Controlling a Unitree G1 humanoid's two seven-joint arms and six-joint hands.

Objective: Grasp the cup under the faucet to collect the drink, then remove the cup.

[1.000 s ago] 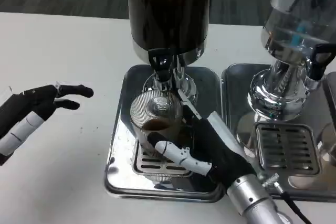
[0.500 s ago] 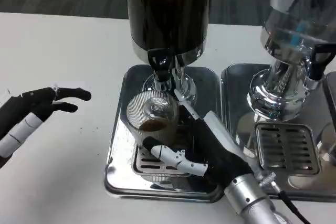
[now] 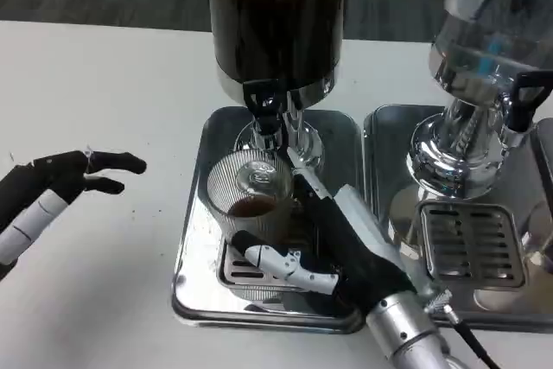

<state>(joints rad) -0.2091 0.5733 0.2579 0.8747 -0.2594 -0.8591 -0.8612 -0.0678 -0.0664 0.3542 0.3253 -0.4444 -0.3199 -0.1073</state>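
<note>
A clear ribbed cup (image 3: 251,196) with a little dark drink at its bottom stands on the drip tray (image 3: 194,274), just in front of and below the black faucet (image 3: 264,101) of the dark drink dispenser (image 3: 276,15). My right hand (image 3: 337,244) grips the cup from the right, its thumb wrapped across the cup's front low down and its fingers behind. My left hand (image 3: 56,183) hovers over the white table at the far left, fingers stretched toward the tray and holding nothing.
A second dispenser (image 3: 492,49) with a clear tank stands on its own steel tray (image 3: 467,239) at the right, close beside my right forearm. White table (image 3: 104,75) lies to the left and behind.
The cup has moved slightly left and toward me with my right hand around it. My left hand has drifted a little down and left.
</note>
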